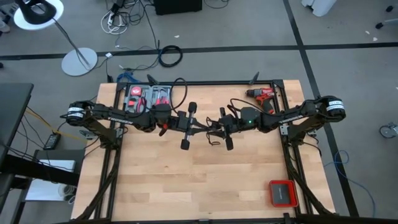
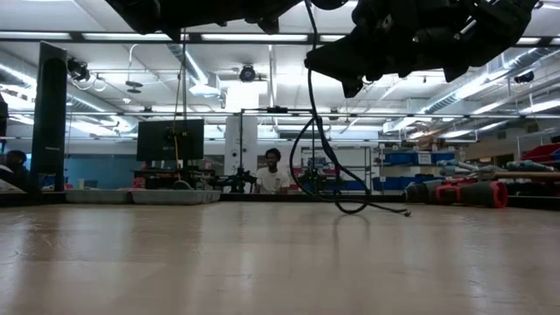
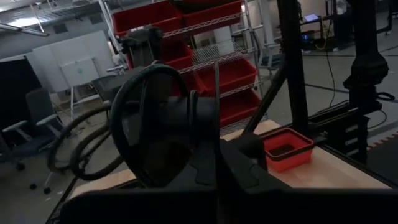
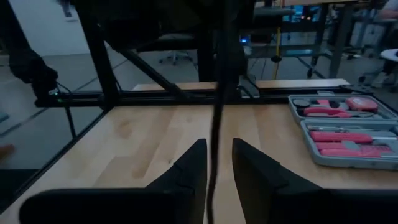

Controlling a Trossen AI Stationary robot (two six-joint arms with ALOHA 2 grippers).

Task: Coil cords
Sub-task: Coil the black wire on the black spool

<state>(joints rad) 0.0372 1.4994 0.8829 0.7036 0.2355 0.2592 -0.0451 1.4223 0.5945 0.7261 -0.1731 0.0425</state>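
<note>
The cord [image 2: 325, 157] is thin and black. It hangs between my two grippers above the middle of the table, and small loops of it show in the high view [image 1: 212, 138]. Its lowest loop [image 2: 352, 210] and one small end [image 2: 406, 212] rest on the wood. My left gripper [image 1: 200, 129] points level toward the table's right and is shut on the cord. My right gripper [image 4: 219, 149] faces it from the right. Its fingers stand slightly apart with the cord [image 4: 217, 106] running between them, a gap showing on either side. My left gripper is shut on a strand of the cord [image 3: 216, 106], which rises as a thin line from between the closed fingers. The fingers come level from the table's left and lie across the strand. The gripper's own body hides the place of contact. My right gripper: I cannot tell whether its fingers touch the cord.
A grey tool case [image 1: 148, 98] lies at the far left of the table and a red drill [image 1: 261, 94] at the far right. A red box [image 1: 281, 193] sits near the front right corner. A black frame rail [image 4: 186, 96] borders the table. A person [image 2: 273, 175] sits beyond the far edge.
</note>
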